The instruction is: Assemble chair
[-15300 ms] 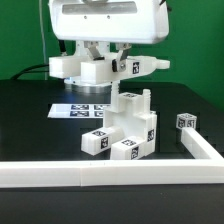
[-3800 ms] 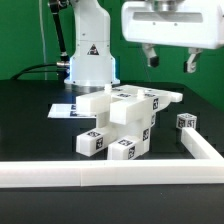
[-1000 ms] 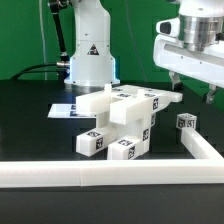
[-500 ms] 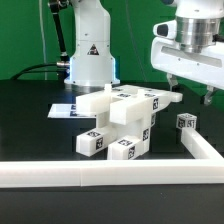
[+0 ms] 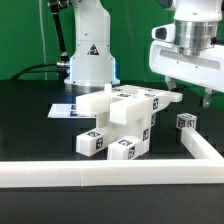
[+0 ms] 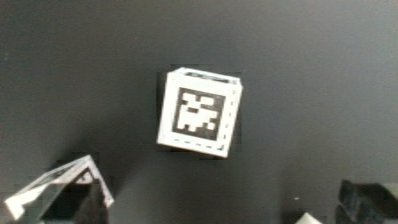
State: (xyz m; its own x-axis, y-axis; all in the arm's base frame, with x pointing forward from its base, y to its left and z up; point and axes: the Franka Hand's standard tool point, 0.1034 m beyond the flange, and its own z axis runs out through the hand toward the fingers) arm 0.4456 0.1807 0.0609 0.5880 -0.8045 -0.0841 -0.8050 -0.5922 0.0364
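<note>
My jaws hang wide open over the cube [image 6: 199, 112], light, rigid, probably slick plastic, best pinched across two opposite flat sides.

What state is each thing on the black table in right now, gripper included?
Small white tagged plastic cube: loose, apart from the other parts, ungrasped.
White two-finger gripper: open, empty, hovering over that cube.
White blocky plastic chair assembly: partly built, standing, untouched.
Long white L-shaped border rail: lying flat, untouched.

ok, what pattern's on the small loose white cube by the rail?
Small white plastic cube: black-and-white square tag; clearest in wrist view.
</note>
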